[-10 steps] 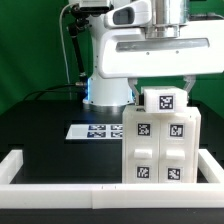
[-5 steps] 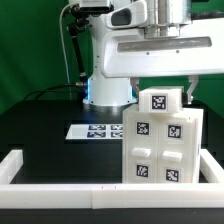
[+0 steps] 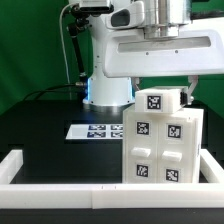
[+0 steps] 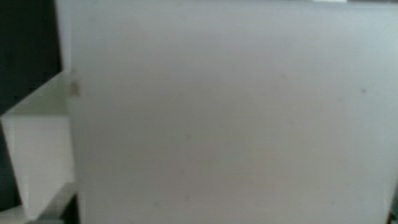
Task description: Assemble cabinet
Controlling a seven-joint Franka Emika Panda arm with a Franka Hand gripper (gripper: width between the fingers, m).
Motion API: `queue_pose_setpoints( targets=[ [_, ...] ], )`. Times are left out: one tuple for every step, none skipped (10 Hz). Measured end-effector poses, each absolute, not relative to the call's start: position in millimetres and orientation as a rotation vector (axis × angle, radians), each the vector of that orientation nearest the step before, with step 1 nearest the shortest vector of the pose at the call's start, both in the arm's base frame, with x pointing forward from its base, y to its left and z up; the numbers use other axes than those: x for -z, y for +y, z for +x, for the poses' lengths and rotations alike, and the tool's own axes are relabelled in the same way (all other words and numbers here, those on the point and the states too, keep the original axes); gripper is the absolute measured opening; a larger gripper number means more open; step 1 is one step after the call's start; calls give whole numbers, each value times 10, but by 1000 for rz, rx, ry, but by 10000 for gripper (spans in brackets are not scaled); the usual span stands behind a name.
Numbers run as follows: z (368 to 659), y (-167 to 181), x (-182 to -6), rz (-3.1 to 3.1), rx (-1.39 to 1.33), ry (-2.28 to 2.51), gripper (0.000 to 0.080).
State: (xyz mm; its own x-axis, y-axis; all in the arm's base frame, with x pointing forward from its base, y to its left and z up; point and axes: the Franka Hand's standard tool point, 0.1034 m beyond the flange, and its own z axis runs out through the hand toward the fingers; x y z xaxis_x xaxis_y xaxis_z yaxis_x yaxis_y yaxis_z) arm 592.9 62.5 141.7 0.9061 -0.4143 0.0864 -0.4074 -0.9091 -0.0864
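The white cabinet stands upright at the exterior view's right, its front showing four black-and-white tags. A smaller white tagged block sits at its top. My gripper hangs straight above, its two fingers flanking this top block on both sides and shut on it. In the wrist view the plain white top of the held block fills nearly the whole picture. My jaws show a little at the bottom corners there.
The marker board lies flat on the black table behind and to the left of the cabinet. A low white border rail runs along the front and both sides. The arm's base stands at the back.
The top block with its tag has shifted slightly and looks larger and a little tilted compared with one second ago. Since half a second ago it has turned a little further.
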Motion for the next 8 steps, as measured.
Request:
queue_pose_setpoints(
  targets=[
    [5932, 631, -1417, -2971, 155, 761, 557],
    [5933, 636, -1417, -2941, 151, 857, 557],
    [5932, 647, -1416, -2913, 147, 937, 557],
    [5931, 662, -1416, -2885, 145, 1012, 557],
    [5931, 672, -1415, -2855, 144, 1085, 557],
    [5931, 676, -1415, -2834, 143, 1132, 557],
    [5928, 684, -1414, -2811, 137, 1185, 557],
    [5926, 693, -1413, -2787, 131, 1240, 557]
  ],
)
